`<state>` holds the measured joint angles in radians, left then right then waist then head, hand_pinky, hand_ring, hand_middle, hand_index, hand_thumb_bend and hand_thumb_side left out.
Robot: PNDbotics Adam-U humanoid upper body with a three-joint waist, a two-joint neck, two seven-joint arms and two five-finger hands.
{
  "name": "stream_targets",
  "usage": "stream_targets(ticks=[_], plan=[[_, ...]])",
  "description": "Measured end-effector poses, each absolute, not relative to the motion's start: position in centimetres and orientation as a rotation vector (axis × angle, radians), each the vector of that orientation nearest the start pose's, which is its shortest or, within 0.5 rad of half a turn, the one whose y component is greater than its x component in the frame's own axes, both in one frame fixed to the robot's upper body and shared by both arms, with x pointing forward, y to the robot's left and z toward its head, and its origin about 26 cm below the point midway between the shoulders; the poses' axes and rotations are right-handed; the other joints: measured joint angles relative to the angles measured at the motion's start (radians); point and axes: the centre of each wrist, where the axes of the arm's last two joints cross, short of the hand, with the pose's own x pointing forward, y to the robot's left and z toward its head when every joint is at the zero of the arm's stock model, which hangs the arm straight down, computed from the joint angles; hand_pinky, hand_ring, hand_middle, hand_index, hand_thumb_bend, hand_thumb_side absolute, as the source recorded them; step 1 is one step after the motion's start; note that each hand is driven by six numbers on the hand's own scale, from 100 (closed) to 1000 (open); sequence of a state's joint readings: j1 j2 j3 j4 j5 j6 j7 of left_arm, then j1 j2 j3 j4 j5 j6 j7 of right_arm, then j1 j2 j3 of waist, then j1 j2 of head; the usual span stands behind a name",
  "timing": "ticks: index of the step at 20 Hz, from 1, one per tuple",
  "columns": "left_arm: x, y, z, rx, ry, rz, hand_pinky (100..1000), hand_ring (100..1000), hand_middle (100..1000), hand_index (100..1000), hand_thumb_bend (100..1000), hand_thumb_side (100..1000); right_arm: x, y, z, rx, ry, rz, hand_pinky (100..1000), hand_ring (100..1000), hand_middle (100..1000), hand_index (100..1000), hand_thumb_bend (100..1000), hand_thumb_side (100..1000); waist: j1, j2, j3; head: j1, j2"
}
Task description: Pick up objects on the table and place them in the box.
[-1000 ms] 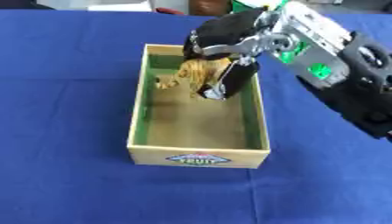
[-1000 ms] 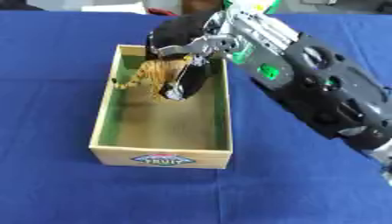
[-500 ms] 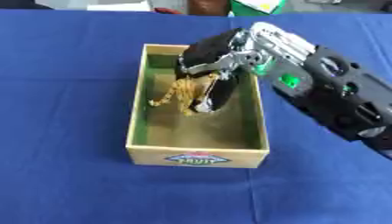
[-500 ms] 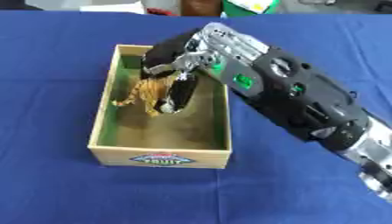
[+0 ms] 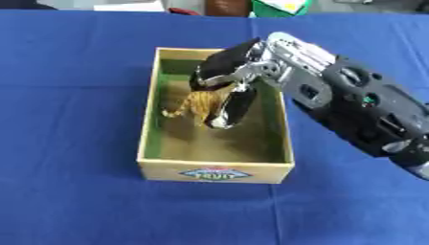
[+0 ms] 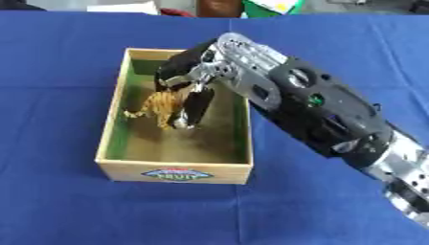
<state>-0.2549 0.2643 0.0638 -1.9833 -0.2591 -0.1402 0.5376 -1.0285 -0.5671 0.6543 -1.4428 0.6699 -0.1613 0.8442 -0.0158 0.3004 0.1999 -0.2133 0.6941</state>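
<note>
Scene: a robot's right hand (image 5: 228,81) reaches down into a wooden box (image 5: 152,124) on a blue tabletop (image 5: 75,72), entering from 2 o'clock.

Task's thing: a small orange-and-tan toy animal (image 5: 195,104), striped like a tiger, sits inside the box, in the half toward 12 o'clock and left of its middle.

Fingers: the dark fingers (image 5: 231,109) hang down along the toy's 3 o'clock flank, touching or just beside it; the rest of the hand arches over its back. They look curled about the toy, though whether they grip it or have begun to part cannot be told for sure.

Key relation: the toy lies at 9 o'clock from the fingers, its long axis running roughly 9 to 3 across the box, a thin tail-like end pointing toward the left wall.

Height: the toy seems at or just above the box floor; contact with the floor is hidden.

Nearer hand: the right hand alone is at the toy. The left hand appears in neither view.

Stage, as judged: delivery into the box looks nearly done, with release the step in hand.

Next move, as judged: the fingers need to part toward 3 o'clock and lift clear without dragging the toy or catching the right wall (image 5: 281,125).
</note>
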Motion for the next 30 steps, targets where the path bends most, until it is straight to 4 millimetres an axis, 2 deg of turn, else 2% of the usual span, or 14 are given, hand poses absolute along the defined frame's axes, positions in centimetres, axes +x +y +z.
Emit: stream_targets(ticks=[4, 5, 10, 13, 15, 22, 25, 30], plan=[[29.8, 27.2, 18.4, 0.701, -2.442, 0.199, 511, 545, 551, 720, 100, 477, 40.4, -14.6, 25.9, 0.875, 1.532, -3.099, 798, 806, 779, 875, 100, 711, 0.0, 0.0, -0.001, 0.0, 0.0], [29.8, 27.2, 18.4, 0.701, -2.442, 0.199, 511, 546, 551, 720, 100, 477, 40.4, -14.6, 25.9, 0.874, 1.524, -3.103, 844, 870, 831, 934, 460, 692, 0.0, 0.0, -0.001, 0.0, 0.0], [29.8, 27.2, 18.4, 0.701, -2.441, 0.198, 512, 547, 552, 720, 100, 480, 40.3, -14.9, 27.6, 0.981, 1.441, -3.068, 861, 896, 868, 949, 611, 676, -0.004, 0.0, -0.003, 0.006, 0.0], [29.8, 27.2, 18.4, 0.7, -2.44, 0.196, 512, 548, 552, 720, 100, 481, 40.1, -15.2, 28.8, 1.052, 1.42, -3.027, 878, 920, 901, 969, 740, 677, -0.004, -0.001, -0.004, 0.009, 0.0], [29.8, 27.2, 18.3, 0.701, -2.439, 0.196, 512, 548, 553, 721, 100, 482, 40.0, -15.5, 29.6, 1.098, 1.416, -2.996, 886, 930, 916, 971, 775, 695, -0.005, -0.002, -0.005, 0.01, 0.0], [29.8, 27.2, 18.3, 0.7, -2.438, 0.194, 512, 549, 553, 720, 100, 482, 39.9, -16.0, 30.5, 1.156, 1.399, -2.96, 896, 935, 916, 974, 757, 651, -0.005, -0.004, -0.007, 0.013, 0.0], [29.8, 27.2, 18.3, 0.7, -2.438, 0.194, 512, 550, 553, 720, 100, 482, 39.9, -16.4, 30.8, 1.164, 1.416, -2.955, 887, 924, 895, 960, 650, 651, -0.005, -0.004, -0.007, 0.016, 0.0], [29.8, 27.2, 18.3, 0.7, -2.438, 0.194, 512, 550, 553, 720, 100, 485, 39.1, -17.8, 32.2, 1.202, 1.54, -2.895, 882, 900, 883, 949, 579, 722, -0.004, -0.004, -0.009, 0.018, 0.0]])
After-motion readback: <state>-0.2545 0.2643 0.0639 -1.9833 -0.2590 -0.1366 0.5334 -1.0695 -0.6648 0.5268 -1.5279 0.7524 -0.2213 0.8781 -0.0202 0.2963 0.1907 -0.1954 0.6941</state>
